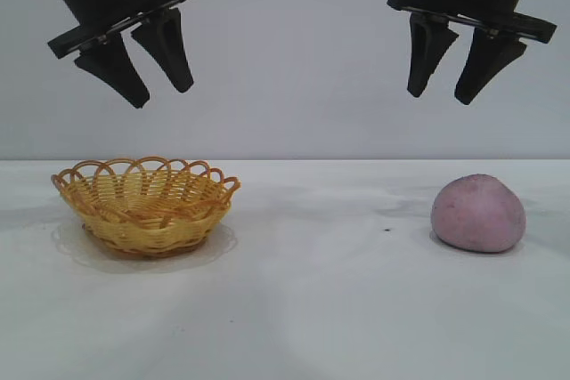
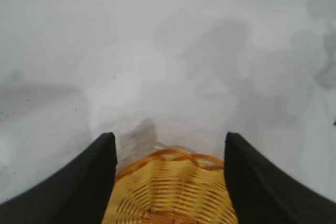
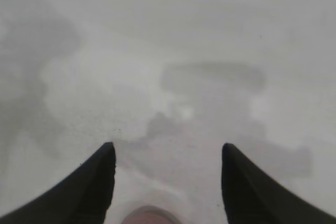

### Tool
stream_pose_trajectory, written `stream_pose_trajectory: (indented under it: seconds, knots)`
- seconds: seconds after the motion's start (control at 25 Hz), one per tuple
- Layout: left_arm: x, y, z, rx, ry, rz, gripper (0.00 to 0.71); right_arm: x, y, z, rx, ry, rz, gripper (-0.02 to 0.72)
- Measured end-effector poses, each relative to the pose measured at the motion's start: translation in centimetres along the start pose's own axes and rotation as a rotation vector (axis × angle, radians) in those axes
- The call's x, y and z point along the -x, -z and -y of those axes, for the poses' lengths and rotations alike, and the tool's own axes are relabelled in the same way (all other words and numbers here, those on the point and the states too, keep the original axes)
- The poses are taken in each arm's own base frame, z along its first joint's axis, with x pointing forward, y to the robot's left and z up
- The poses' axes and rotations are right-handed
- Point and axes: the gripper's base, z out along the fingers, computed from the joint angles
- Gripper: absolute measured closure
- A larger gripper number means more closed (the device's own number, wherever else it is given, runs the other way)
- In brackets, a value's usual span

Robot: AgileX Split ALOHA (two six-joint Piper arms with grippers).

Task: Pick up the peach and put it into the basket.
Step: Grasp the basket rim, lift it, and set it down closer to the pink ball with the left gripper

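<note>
Poised open and empty above the peach [image 1: 478, 213]: right hand [image 1: 452, 91]. Best lowered straight, fingers straddling its widest part. Left hand [image 1: 160, 95], likewise open and empty, above the basket [image 1: 145, 204].

Surface: I see a white surface [image 1: 321, 309] with faint grey smudges, and one small dark speck [image 1: 386, 230] near the peach.
On its left side: I see the basket [image 1: 145, 205], yellow-orange wicker with a looped rim, standing upright and with nothing in it.
On its right side: I see the peach [image 1: 478, 213], dull pink-purple, resting on the surface well apart from the basket.
</note>
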Motion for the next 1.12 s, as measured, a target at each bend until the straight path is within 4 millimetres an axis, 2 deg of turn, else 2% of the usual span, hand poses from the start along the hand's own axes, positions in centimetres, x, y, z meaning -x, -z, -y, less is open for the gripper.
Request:
stream_pose_trajectory:
  seconds: [0.16, 0.48, 0.72, 1.12]
  knots:
    - [-0.2, 0.0, -0.1, 0.011, -0.030, -0.029, 0.288, 0.0, 0.0, 0.0, -0.001, 0.001, 0.000, 0.339]
    - [0.2, 1.0, -0.8, 0.070, -0.229, -0.270, 0.288, 0.0, 0.0, 0.0, -0.001, 0.001, 0.000, 0.339]
    - [0.0, -0.1, -1.5, 0.040, -0.339, -0.422, 0.288, 0.0, 0.0, 0.0, -0.001, 0.002, -0.005, 0.339]
    - [-0.4, -3.0, -2.5, 0.004, -0.385, -0.496, 0.288, -0.1, 0.0, 0.0, 0.000, 0.002, -0.007, 0.339]
